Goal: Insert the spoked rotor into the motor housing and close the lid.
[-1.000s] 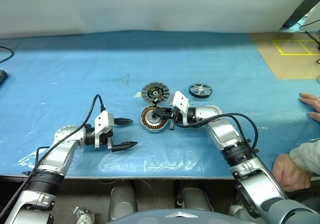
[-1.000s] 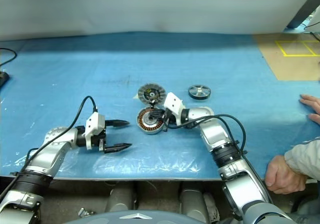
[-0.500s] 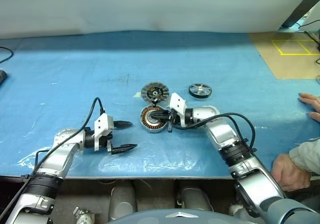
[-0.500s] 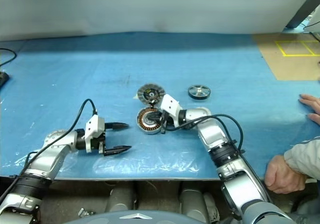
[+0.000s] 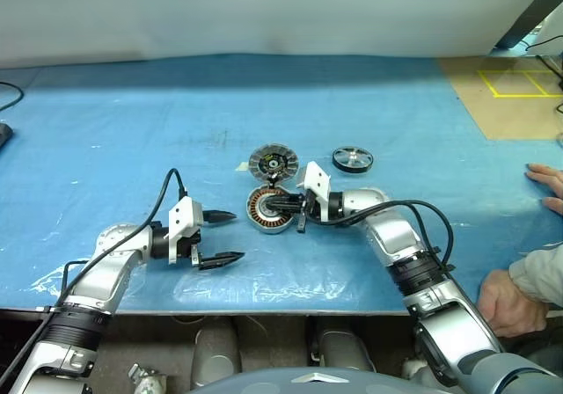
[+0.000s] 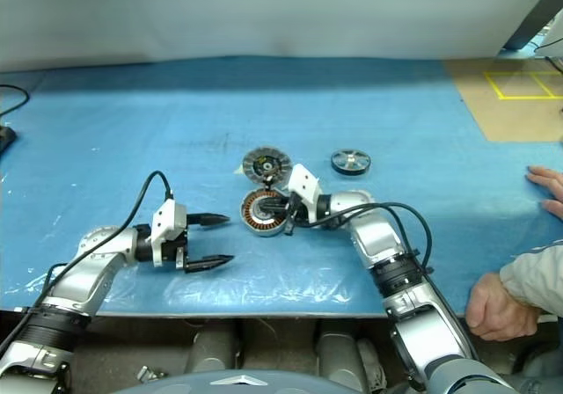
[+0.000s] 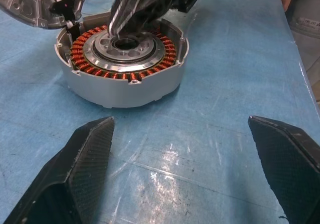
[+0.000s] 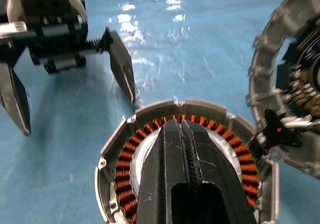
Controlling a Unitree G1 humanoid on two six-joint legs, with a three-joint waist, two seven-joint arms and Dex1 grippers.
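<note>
Motor housing (image 5: 268, 210), frame centre: unchanged, empty; right gripper (image 5: 280, 203) pressed together over it, unmoved. Left gripper (image 5: 222, 236) spread (idle). Spoked rotor (image 5: 353, 158) still uninserted.

I see a blue sheet (image 5: 132, 130) spread over the whole work surface, with a glossy clear plastic film (image 5: 290, 275) lying along its near edge. At the far right corner sits a brown board (image 5: 506, 104) marked with yellow tape squares (image 5: 519, 82). A person's hands (image 5: 503, 302) rest on the right edge.
</note>
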